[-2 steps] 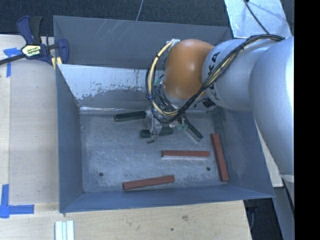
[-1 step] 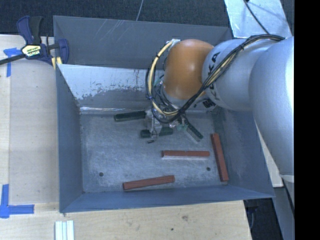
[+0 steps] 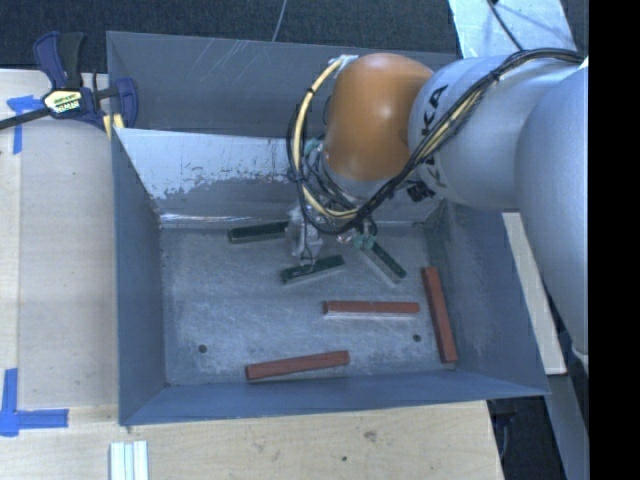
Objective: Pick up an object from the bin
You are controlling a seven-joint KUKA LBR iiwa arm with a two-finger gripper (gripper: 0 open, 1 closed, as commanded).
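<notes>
Stick, dark green (image 3: 312, 268), lies mid-bin toward the back wall (image 3: 220, 168), its long axis nearly left-right with the right end angled slightly back. Gripper (image 3: 308, 243) stands directly over it (contact cannot be told). The orange cover (image 3: 375, 118) and cables (image 3: 330, 203) mask the claw, so its opening is undetermined. Left dark stick (image 3: 257, 233) and right dark stick (image 3: 383, 260) flank it. Brown bars (image 3: 371, 309) lie frontward, and the bin floor (image 3: 210, 303) is bare to the left.

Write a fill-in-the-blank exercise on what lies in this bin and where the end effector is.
1. The grey bin holds ___ reddish-brown bars.
2. The slim bar beneath the end effector is dark ___.
3. The arm reaches in from the view's ___ side.
Missing words: three; green; right.
</notes>
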